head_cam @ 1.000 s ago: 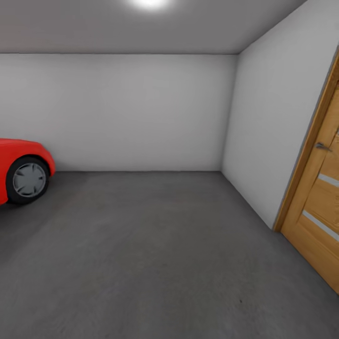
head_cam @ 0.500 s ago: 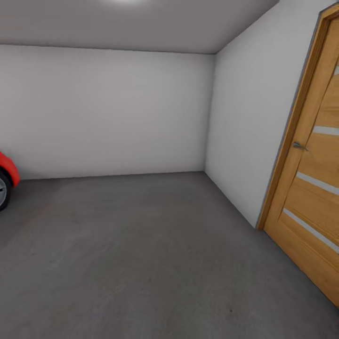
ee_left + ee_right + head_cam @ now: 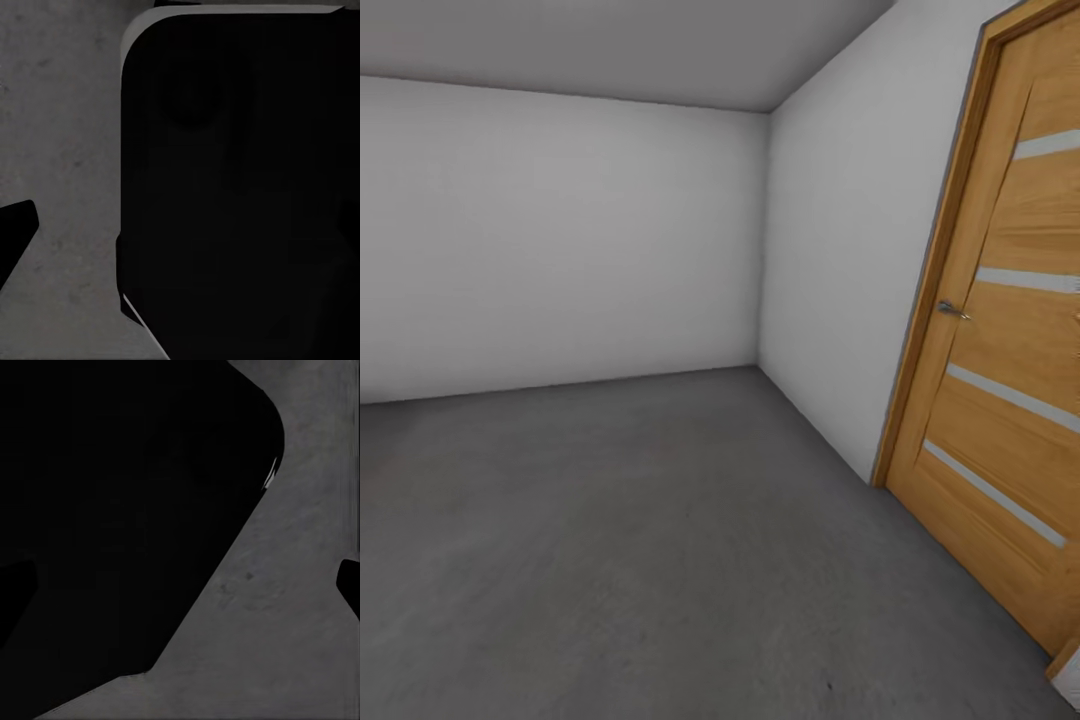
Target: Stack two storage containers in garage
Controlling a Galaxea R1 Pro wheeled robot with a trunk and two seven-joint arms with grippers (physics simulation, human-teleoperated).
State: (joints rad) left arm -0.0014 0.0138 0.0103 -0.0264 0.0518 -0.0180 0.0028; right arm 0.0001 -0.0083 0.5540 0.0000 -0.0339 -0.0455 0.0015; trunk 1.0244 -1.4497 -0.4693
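Garage interior, head view: dark grey mottled floor point(image 3: 640, 540) fills the lower half of the frame, two plain white walls point(image 3: 560, 240) meet at a corner right of centre, and a wood-panelled door point(image 3: 1010, 340) with pale horizontal strips and a small metal handle point(image 3: 952, 310) occupies the right edge. The two storage containers are not visible in any picture, so their position cannot be stated; no container rests on the stretch of floor in view.

Left wrist view: a large black rounded body point(image 3: 240, 187) above the same grey floor, with a dark wedge point(image 3: 15, 232) at one edge. Right wrist view: a similar black mass point(image 3: 127, 510) and a small dark tip point(image 3: 349, 581) at the frame's edge over the floor. Whether either gripper is apart or together cannot be told from these pictures.

Handling, as a judgement from the task alone: lidless, thin-walled boxes are likely light and fairly stiff, though the walls may flex when pinched. A hold on the rim of a long wall, or one gripper on each short end, seems soundest, keeping the box level for stacking.

Surroundings: the open floor offers ample room for a stack. The door and the right-hand wall stand far enough off to allow turning of the base; nothing obstructs.
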